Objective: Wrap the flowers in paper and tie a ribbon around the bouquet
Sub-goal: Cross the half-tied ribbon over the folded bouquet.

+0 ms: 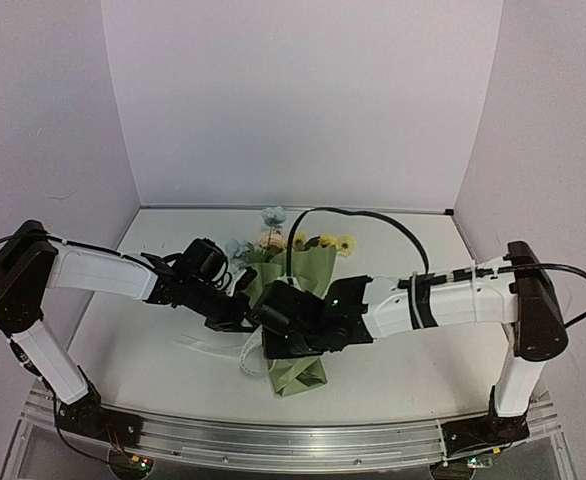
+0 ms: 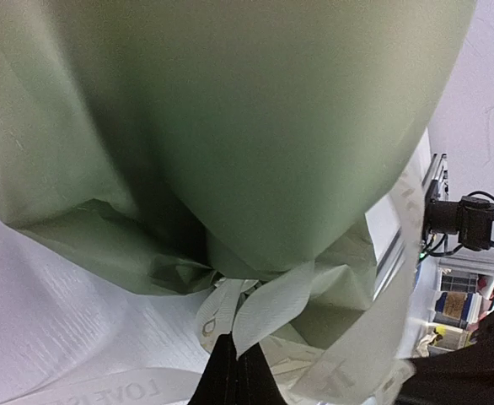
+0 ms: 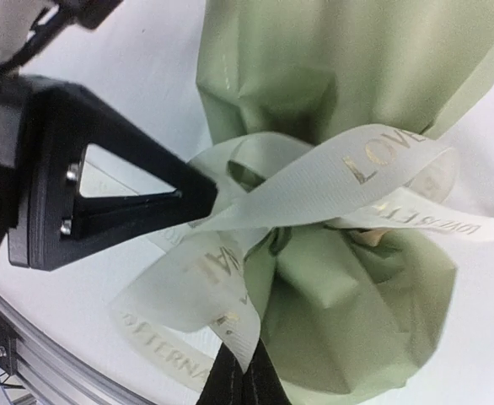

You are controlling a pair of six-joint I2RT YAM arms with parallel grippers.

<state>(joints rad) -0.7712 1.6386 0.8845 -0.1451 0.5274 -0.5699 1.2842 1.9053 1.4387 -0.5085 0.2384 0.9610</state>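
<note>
**Ribbon knot close to done at bouquet's waist**

Your bouquet [image 1: 311, 268] lies mid-counter [image 1: 143, 350], with the paper [image 3: 314, 51] already wrapped around the flowers [image 1: 303, 240]. The ribbon [image 3: 314, 181] crosses loosely at the waist. Your left gripper [image 3: 206, 191] and right gripper [image 3: 243, 380] each pinch a strand. Only the tightening appears left.

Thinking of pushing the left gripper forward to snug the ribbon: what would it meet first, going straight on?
The left gripper, shut on the ribbon, points at the tied waist. It would likely meet the ribbon's loops first, then the gathered paper right behind; depth is unclear.
</note>
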